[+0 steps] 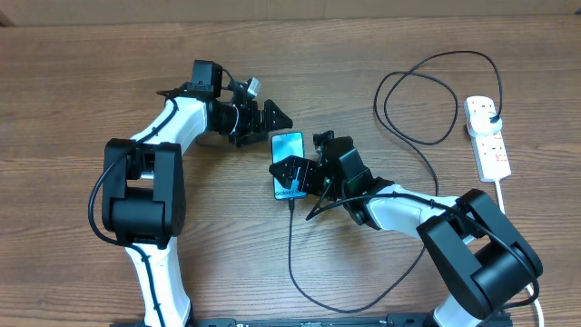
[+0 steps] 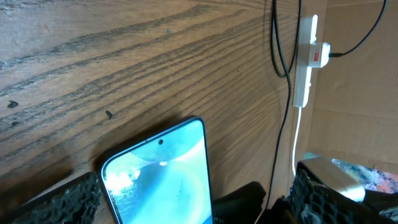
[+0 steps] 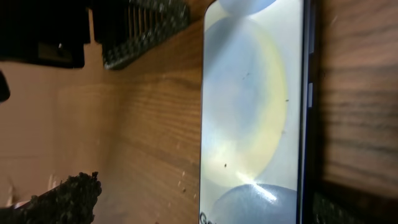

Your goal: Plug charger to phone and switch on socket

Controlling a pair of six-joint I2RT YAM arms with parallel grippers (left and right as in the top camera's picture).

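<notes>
The phone (image 1: 288, 150) lies flat mid-table with its screen lit. My left gripper (image 1: 269, 119) is open at its far end; in the left wrist view (image 2: 193, 211) the phone (image 2: 163, 177) lies between the fingers, untouched. My right gripper (image 1: 296, 173) is open over its near end, and in the right wrist view (image 3: 205, 208) the phone (image 3: 252, 112) sits nearer the right finger. The black charger cable (image 1: 290, 245) meets the phone's near end; the connector is hidden. Its plug (image 1: 491, 112) sits in the white socket strip (image 1: 490, 145), also in the left wrist view (image 2: 303, 68).
The charger cable loops along the table's front and again at the back right (image 1: 427, 91). The strip's white cord (image 1: 505, 195) runs toward the front right edge. A cardboard wall (image 2: 360, 93) stands behind the strip.
</notes>
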